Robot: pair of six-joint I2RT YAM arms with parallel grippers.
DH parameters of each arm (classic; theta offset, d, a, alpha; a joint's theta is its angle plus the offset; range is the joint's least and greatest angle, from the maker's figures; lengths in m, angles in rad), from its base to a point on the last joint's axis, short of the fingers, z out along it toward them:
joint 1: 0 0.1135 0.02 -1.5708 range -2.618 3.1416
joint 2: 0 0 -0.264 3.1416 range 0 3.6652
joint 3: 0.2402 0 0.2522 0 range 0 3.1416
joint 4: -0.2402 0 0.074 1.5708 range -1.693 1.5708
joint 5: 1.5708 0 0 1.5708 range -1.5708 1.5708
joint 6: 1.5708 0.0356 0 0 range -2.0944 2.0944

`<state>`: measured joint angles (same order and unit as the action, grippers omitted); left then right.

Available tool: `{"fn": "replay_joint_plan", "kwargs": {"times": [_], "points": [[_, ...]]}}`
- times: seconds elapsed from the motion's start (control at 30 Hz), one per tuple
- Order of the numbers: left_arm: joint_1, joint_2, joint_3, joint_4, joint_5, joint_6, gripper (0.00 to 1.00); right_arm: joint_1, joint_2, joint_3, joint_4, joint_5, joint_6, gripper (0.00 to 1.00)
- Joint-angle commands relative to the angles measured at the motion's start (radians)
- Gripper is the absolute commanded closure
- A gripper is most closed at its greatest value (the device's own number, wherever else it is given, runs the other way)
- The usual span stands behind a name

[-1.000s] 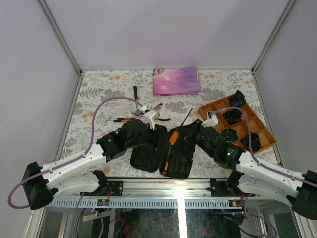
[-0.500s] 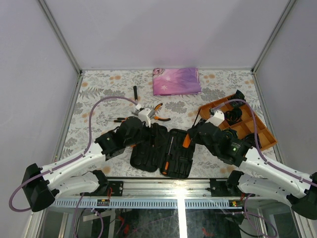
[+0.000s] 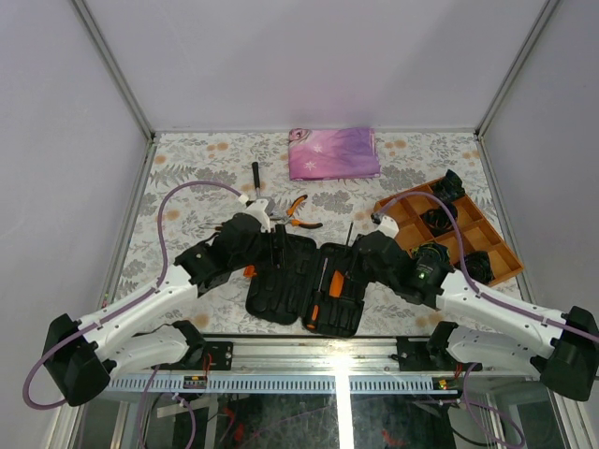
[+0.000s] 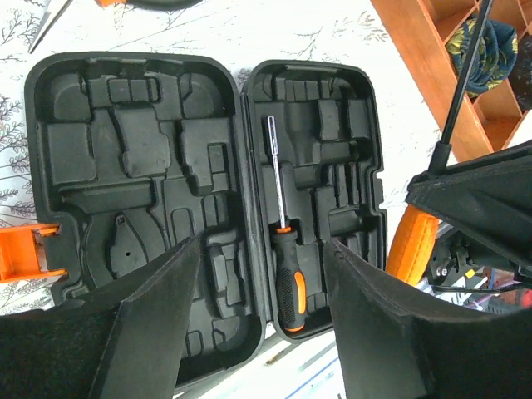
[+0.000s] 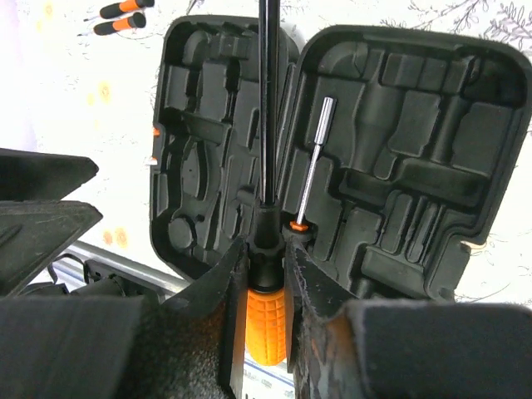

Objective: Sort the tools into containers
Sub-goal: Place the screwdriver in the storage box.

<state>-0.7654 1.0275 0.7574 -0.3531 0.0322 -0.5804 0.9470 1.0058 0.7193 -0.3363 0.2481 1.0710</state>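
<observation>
The black tool case lies open flat, both halves showing moulded slots. One orange-and-black screwdriver rests in a slot of the right half. My right gripper is shut on the handle of a second screwdriver, whose long black shaft points out over the case's hinge. In the top view the right gripper is at the case's right half. My left gripper stands open and empty above the back part of the case's left half. Pliers and a hammer lie on the table behind the case.
An orange wooden tray with black coiled bundles stands at the right. A folded pink-purple cloth lies at the back. Two small screwdrivers lie left of the case. An orange latch sticks out from the case's left side.
My right arm has moved toward the near side, holding the screwdriver over the open case. My left gripper has drawn back to the left and opened wider.
</observation>
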Motion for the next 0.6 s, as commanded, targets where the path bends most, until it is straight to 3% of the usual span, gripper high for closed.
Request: {"fn": "replay_joint_plan", "kwargs": {"times": [0.0,0.23,0.57], "points": [[0.003,-0.002,0.036,-0.034,-0.032,0.002,0.40,0.003,0.020,-0.040,0.105,-0.043,0.088,1.00],[0.002,0.020,0.043,-0.032,-0.025,0.010,0.38,0.001,0.062,-0.084,0.165,-0.067,0.154,0.99],[0.003,0.039,0.049,-0.034,-0.022,0.013,0.38,0.001,0.195,-0.046,0.130,-0.151,0.119,0.97]]}}
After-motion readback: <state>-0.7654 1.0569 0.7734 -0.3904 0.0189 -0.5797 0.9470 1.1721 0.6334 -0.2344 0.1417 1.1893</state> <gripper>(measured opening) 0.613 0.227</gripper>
